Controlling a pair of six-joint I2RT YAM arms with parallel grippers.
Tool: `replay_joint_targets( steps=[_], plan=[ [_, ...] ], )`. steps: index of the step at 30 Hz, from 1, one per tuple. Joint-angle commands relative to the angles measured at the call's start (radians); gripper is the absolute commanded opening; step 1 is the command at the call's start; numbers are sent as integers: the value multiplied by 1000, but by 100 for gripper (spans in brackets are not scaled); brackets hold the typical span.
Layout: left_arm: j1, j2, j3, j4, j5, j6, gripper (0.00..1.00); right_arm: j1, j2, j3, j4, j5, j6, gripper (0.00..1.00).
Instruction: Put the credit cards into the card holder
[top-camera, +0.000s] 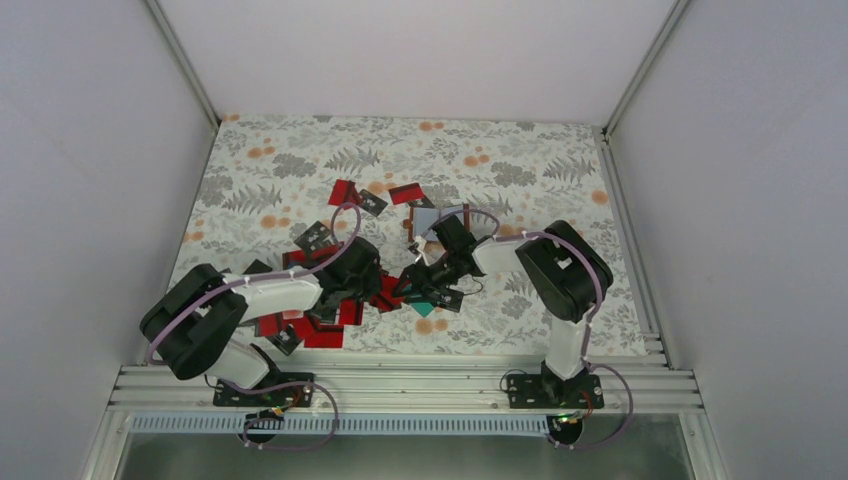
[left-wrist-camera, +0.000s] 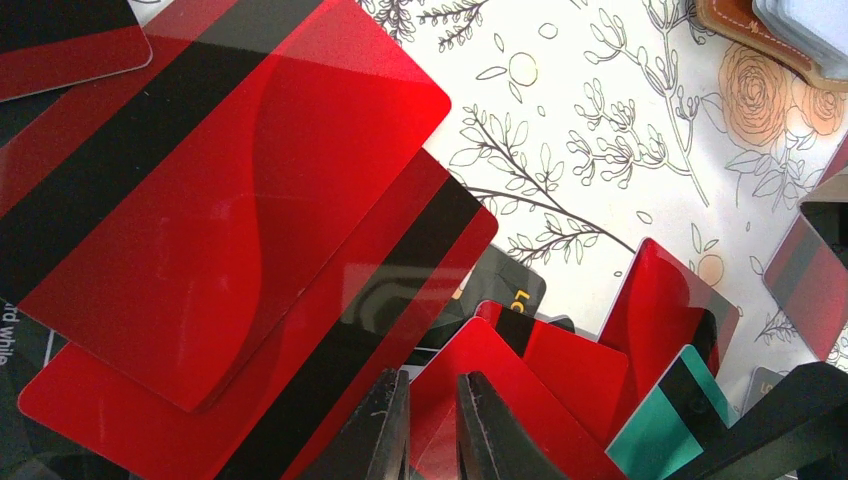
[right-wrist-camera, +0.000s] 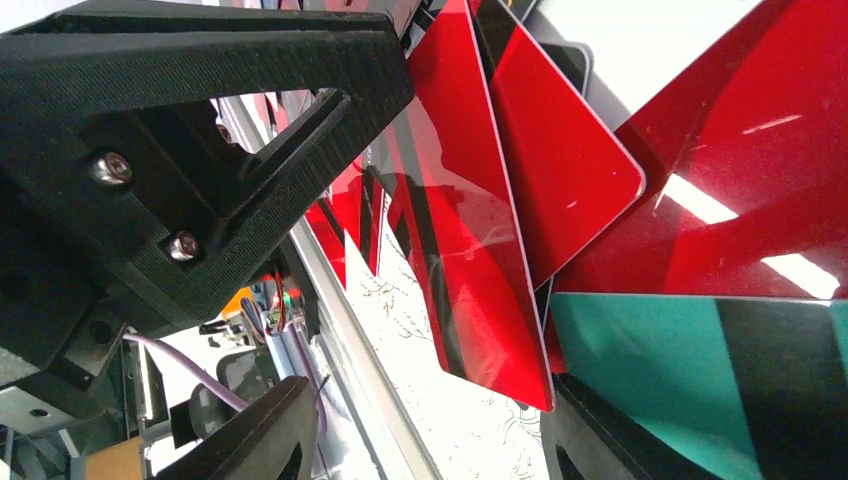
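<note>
Red and black credit cards (top-camera: 320, 325) lie scattered and overlapping on the floral cloth, between and around both arms. The card holder (top-camera: 440, 222) lies open behind them, brown-edged with greyish pockets; its corner (left-wrist-camera: 770, 30) shows in the left wrist view. My left gripper (left-wrist-camera: 432, 430) is shut narrowly on a red card (left-wrist-camera: 500, 370), which hangs tilted above the cloth (right-wrist-camera: 470, 250). My right gripper (right-wrist-camera: 420, 440) is open right beside it, with the card's lower corner close to one of its fingers (right-wrist-camera: 600, 440). In the top view the two grippers (top-camera: 375, 285) (top-camera: 410, 288) nearly meet.
A teal card (right-wrist-camera: 650, 360) lies on top of a red one by my right gripper. More red cards (top-camera: 345, 192) lie behind the holder. The left gripper's black body (right-wrist-camera: 200, 130) fills the right wrist view's upper left. An aluminium rail (top-camera: 400, 380) runs along the near edge.
</note>
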Motion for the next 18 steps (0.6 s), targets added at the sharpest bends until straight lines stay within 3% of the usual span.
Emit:
replay_joint_targets(
  steps=[1,7,18],
  plan=[
    [-5,34,-56,-91,25,-17,15,6,61,-16,-72,77,19,58],
    [-5,42,-52,-88,28,-11,15,6,64,-3,-38,104,50,50],
    [-5,57,-52,-72,39,-8,15,-5,97,10,11,136,96,19]
  ],
)
